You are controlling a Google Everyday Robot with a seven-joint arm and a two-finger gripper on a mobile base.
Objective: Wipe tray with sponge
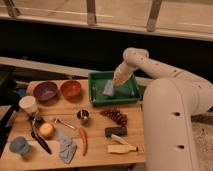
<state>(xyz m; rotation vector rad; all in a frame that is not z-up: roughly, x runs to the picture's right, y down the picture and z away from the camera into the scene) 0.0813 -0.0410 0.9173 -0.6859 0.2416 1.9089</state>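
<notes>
We see the gripper (116, 81) at the end of the white arm (150, 65), lowered into the green tray (130, 93) at the far edge of the wooden table (100, 147). Its fingers are pressed together and pinch the light-blue sponge (109, 89). The sponge hangs directly under the gripper, a little to its left in the view, and sits over the left half of the tray floor. Whether the sponge really touches the floor, we cannot tell.

The tray surrounds the gripper on all sides. To the left of the gripper, outside the tray, stand an orange bowl (70, 89) and, farther away, a purple bowl (46, 91). In front of the gripper, nearer to the camera, we find a brown pine cone (116, 116) and in front of it a dark block (115, 131). Well apart from the gripper, toward the near left corner, lie a red chili (83, 141), a grey-blue cloth (66, 147) and a blue cup (19, 145).
</notes>
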